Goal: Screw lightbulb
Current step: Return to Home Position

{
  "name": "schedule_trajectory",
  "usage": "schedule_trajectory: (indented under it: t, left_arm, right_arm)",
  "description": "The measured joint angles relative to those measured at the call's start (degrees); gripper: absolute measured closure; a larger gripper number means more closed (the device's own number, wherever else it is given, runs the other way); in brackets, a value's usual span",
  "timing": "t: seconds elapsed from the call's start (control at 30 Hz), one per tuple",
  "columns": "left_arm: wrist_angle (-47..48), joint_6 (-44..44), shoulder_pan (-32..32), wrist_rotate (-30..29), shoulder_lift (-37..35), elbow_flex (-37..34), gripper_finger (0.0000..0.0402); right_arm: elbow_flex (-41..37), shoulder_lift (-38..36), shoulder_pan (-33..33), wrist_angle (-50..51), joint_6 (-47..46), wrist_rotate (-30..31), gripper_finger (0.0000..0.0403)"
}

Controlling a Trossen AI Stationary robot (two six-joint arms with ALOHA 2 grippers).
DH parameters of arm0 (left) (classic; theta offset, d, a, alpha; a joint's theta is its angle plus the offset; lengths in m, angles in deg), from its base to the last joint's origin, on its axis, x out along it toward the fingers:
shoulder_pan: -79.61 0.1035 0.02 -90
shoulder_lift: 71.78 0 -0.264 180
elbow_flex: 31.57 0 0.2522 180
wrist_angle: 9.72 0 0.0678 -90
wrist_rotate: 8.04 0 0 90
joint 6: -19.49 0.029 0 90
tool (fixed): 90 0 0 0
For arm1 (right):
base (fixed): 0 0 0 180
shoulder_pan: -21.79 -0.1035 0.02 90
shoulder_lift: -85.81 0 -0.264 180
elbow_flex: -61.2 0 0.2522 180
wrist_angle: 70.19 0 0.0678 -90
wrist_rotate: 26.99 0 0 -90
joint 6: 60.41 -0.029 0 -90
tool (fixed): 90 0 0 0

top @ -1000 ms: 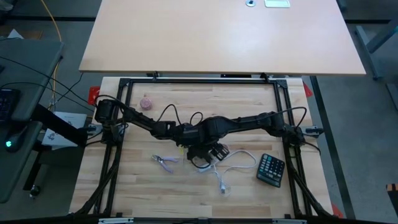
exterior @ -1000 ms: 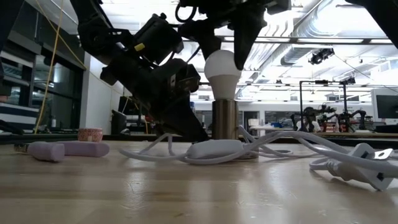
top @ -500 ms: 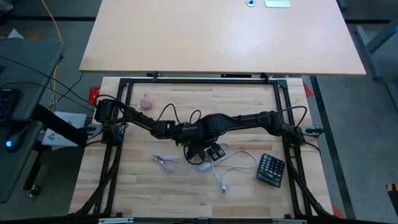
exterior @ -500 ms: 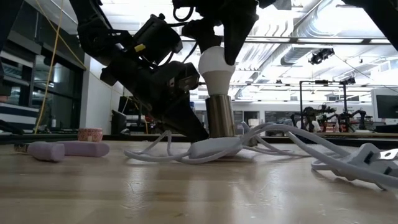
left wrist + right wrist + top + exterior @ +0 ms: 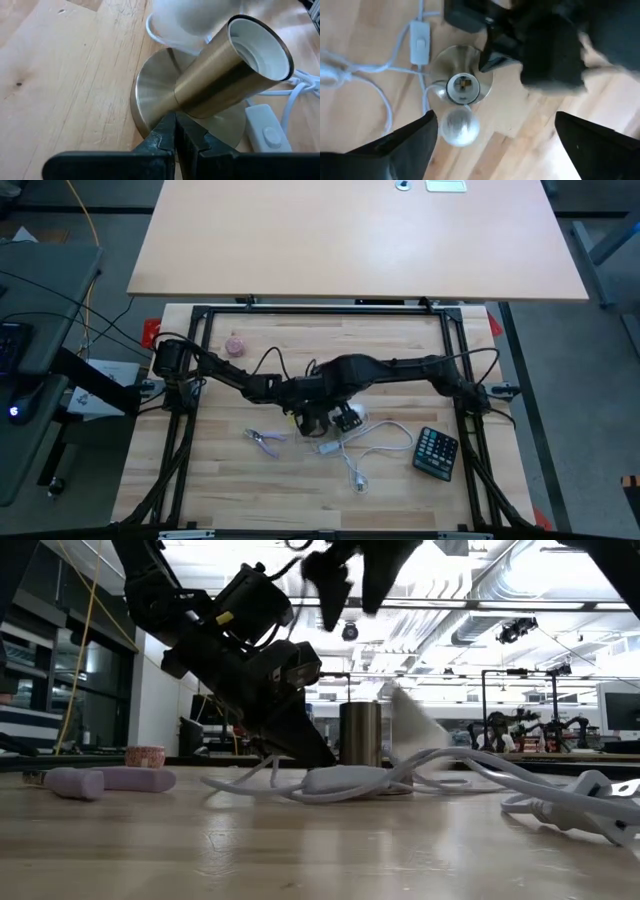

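The brass socket stands upright on its round disc base, its mouth bare. The white lightbulb is out of the socket and beside it. It shows as a white blur in the low view, and I cannot tell whether it lies on the table. My right gripper hangs open above the socket, holding nothing. My left gripper is shut, low at the foot of the socket. My left gripper has its shut fingertips on the disc base, right at the foot of the brass tube. The fingers come slanting down from the table's left side. The base lies flat on the table.
The socket's white cord with its in-line switch loops toward the table's near right. Pliers, a calculator and a small pink thing lie around. A black frame borders the table.
My right gripper has opened and gone up, letting go of the lightbulb. The bulb, which sat on the socket's mouth, has dropped off beside the socket. The socket had been tipped half a second ago and stands upright again.
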Motion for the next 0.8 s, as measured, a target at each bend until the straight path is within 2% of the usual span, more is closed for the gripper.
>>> schedule_trajectory:
  t: [0.1,0.27,0.37,0.43,0.5,0.67,0.8]
  left_arm:
    - [-0.23,0.16,0.02,0.05,0.00,-0.04,0.0401]
    - [-0.28,0.13,0.02,0.20,0.00,-0.04,0.0401]
    - [0.56,3.36,0.34,2.07,-0.54,-0.02,0.0401]
    - [2.71,5.70,1.08,3.57,-1.75,-0.09,0.0401]
    - [5.81,6.96,2.20,4.50,-3.24,-0.09,0.0401]
    - [11.37,9.68,4.90,5.02,-7.15,-0.20,0.0401]
    - [11.24,10.05,6.47,11.20,-11.51,-0.45,0.0401]
  right_arm:
    - [-0.10,-2.86,0.00,0.00,-9.55,0.15,0.0008]
    - [-0.90,-8.35,-0.02,-0.13,-37.35,-0.33,0.0007]
    - [-4.92,-13.26,-1.52,0.04,-48.19,5.25,0.0007]
    - [-9.74,-17.45,-3.98,0.04,-53.85,10.78,0.0006]
    - [-15.97,-21.95,-6.94,0.05,-60.33,13.67,0.0006]
    - [-33.64,-33.22,-14.54,-0.71,-84.80,15.90,0.0006]
    - [-45.60,-40.65,-21.01,-10.66,-96.34,18.06,0.0006]
